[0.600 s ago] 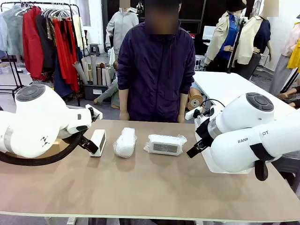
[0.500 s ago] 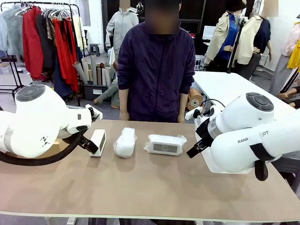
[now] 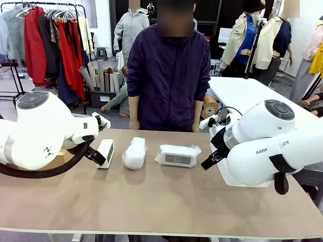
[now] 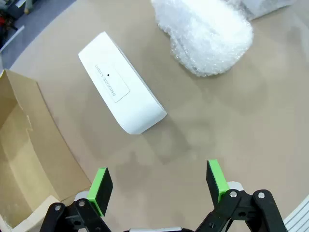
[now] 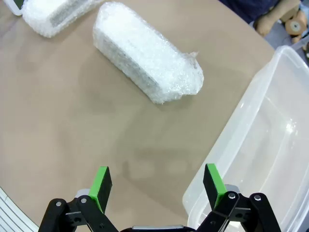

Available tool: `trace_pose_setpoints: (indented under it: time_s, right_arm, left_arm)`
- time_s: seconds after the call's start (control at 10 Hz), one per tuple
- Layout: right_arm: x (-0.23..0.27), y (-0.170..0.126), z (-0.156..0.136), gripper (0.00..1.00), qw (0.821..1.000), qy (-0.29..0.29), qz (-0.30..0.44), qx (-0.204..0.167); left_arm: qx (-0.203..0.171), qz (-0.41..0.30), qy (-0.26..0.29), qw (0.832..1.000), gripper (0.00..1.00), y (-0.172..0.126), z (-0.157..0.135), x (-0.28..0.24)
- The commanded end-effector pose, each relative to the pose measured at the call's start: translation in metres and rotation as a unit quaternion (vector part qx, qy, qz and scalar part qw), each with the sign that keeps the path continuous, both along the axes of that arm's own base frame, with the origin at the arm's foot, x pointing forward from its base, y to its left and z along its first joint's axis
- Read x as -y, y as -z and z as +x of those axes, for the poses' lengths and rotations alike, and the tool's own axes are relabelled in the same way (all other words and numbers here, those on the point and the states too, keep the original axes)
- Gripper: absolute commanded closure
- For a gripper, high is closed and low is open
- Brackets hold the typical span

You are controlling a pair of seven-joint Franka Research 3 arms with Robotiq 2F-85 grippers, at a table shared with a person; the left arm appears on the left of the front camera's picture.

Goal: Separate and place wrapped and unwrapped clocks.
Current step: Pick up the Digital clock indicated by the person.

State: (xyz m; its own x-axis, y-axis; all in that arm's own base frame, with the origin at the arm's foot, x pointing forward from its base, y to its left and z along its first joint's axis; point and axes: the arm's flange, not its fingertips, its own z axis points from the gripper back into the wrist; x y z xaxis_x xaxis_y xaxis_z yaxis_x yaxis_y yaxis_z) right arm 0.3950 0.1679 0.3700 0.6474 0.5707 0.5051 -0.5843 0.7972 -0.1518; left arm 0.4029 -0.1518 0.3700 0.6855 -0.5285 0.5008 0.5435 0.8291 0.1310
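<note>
Left gripper (image 4: 159, 183): fingers apart, holding nothing, over the table (image 3: 151, 201) between a cardboard box (image 4: 21, 145) and the bare clock (image 3: 105, 152). To its right, in 1 row, lie the middle wrapped clock (image 3: 135, 153) and the right wrapped clock (image 3: 177, 156), screen facing sideways. Right gripper (image 5: 158, 186): fingers apart, empty, near the right wrapped clock, beside a clear plastic bin (image 5: 260, 140).

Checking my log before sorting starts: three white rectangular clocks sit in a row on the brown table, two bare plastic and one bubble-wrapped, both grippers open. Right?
The counts are swapped. The front view shows one bare white plastic clock, the middle bubble-wrapped clock and the right-hand bubble-wrapped clock. The rest holds: a row on the brown table, left gripper and right gripper open.
</note>
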Motion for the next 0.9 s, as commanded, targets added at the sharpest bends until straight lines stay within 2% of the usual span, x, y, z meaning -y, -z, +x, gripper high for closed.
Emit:
trace_pose_setpoints:
  time_s: [0.0,0.8]
  right_arm:
    - [0.0001,-0.0002,0.0000,0.00,1.000,0.000,0.000,0.000]
    - [0.0001,-0.0002,0.0000,0.00,1.000,0.000,0.000,0.000]
  left_arm:
    - [0.000,0.000,0.000,1.000,0.00,-0.0001,0.0000,-0.0001]
    - [0.000,0.000,0.000,1.000,0.00,-0.0001,0.0000,-0.0001]
